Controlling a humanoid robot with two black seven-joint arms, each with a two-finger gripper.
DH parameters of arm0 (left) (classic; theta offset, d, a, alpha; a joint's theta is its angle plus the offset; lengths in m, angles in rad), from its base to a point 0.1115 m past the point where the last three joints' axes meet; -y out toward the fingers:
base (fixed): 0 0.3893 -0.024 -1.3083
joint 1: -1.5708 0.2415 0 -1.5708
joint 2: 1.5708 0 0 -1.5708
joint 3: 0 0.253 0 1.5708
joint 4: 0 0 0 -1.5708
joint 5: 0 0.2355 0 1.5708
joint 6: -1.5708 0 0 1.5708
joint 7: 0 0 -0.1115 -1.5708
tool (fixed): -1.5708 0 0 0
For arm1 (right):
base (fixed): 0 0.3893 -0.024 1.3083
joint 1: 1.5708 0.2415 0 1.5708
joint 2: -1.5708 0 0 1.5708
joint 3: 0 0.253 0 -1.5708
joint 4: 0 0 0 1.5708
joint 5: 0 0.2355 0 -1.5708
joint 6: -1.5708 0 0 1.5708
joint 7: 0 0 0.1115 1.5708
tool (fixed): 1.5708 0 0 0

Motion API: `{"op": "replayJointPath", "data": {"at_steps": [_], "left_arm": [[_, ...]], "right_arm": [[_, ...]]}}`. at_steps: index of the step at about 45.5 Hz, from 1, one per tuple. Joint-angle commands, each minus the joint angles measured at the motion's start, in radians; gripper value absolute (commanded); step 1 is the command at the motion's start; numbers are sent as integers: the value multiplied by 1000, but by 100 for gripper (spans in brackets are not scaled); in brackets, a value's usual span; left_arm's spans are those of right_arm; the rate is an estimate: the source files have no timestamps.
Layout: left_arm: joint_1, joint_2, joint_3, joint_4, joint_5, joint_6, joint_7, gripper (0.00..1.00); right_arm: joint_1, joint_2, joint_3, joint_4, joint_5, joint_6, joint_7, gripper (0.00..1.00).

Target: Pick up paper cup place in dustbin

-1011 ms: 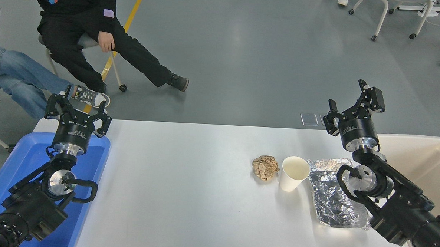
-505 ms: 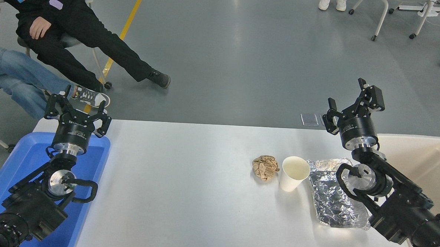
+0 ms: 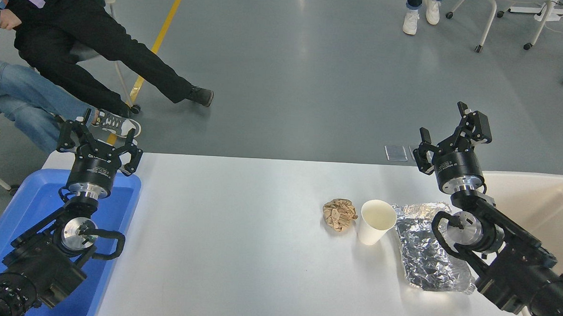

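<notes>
Cup untouched, reach not yet begun.
Right gripper [image 3: 453, 132] hung wide open and empty, beyond the paper cup [image 3: 376, 222]; it needed to straddle the cup's wall squarely before heading for the dustbin [image 3: 545, 207].

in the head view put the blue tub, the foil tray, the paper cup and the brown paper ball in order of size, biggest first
1. Blue tub, though the left arm covers part of it and it is cut off by the picture's edge.
2. Foil tray, partly behind the right arm.
3. Paper cup.
4. Brown paper ball, only slightly smaller than the cup.
</notes>
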Motion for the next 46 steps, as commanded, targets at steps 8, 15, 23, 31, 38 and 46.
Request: {"op": "replayJointPath", "data": {"at_steps": [8,15,23,31,38,46], "left_arm": [[0,0,0,0,1,0,0,99],[0,0,0,0,1,0,2,99],[0,1,0,0,1,0,0,99],[0,0,0,0,1,0,2,99],[0,1,0,0,1,0,2,99],[0,0,0,0,1,0,0,99]], "right_arm": [[392,-191,-894,6,13,8,0,100],[621,-192,-1309,26,27,21,-3,100],[805,-188,-1613,167,47,44,-3,100],[1029,-150,-1873,332,44,142,-4,100],[1218,-58,-1988,509,40,315,-4,100],[1331,57,-2002,529,44,574,-6,100]]}}
